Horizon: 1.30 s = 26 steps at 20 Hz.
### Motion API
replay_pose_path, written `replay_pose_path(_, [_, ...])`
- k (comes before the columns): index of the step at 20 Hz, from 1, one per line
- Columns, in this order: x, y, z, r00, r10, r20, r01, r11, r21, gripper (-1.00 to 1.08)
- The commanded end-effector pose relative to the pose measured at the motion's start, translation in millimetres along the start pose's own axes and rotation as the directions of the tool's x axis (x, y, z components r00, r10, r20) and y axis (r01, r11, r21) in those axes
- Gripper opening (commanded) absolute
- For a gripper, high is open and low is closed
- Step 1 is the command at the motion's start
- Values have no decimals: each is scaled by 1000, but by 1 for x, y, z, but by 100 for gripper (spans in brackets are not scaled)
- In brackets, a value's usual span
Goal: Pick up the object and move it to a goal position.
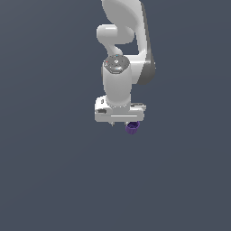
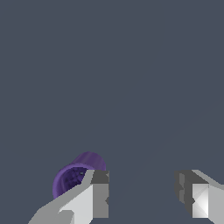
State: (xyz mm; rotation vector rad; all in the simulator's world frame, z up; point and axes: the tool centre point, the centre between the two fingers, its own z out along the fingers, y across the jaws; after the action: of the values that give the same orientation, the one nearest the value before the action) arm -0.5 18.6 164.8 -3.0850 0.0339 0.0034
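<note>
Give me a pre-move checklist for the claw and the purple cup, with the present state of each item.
1. Claw open: ok, wide gap between fingers.
2. Purple cup between the fingers: not ok, it sits outside one finger.
3. Cup upright: ok, the wrist view looks into its open mouth from above, so it seems upright.
4. Finger touching cup: cannot tell.
5. Claw low enough: not ok, the exterior view shows it still above the cup.
6. Goal position visible: cannot tell, no marker shows.

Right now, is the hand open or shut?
Open. The hand shows a wide empty gap between its fingers, and the small ribbed purple cup sits outside one finger, not between them.
</note>
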Motion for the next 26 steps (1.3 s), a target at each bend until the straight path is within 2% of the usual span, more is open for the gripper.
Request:
replay_pose_path(1, [-6,-3,6,999,36,11,-36,999,18,28])
replay_pose_path(7, [-29,-13,28,982,177,62,-182,980,80,28])
replay_pose_path(13, [-58,-23,51,930,340,135,-357,925,128,28])
replay_pose_path(20, [-78,-30,66,875,444,190,-473,870,143,28])
replay_pose_path(23, [-81,-31,68,864,462,200,-492,858,145,28])
replay_pose_path(26, [-81,-30,68,865,460,199,-490,860,144,28])
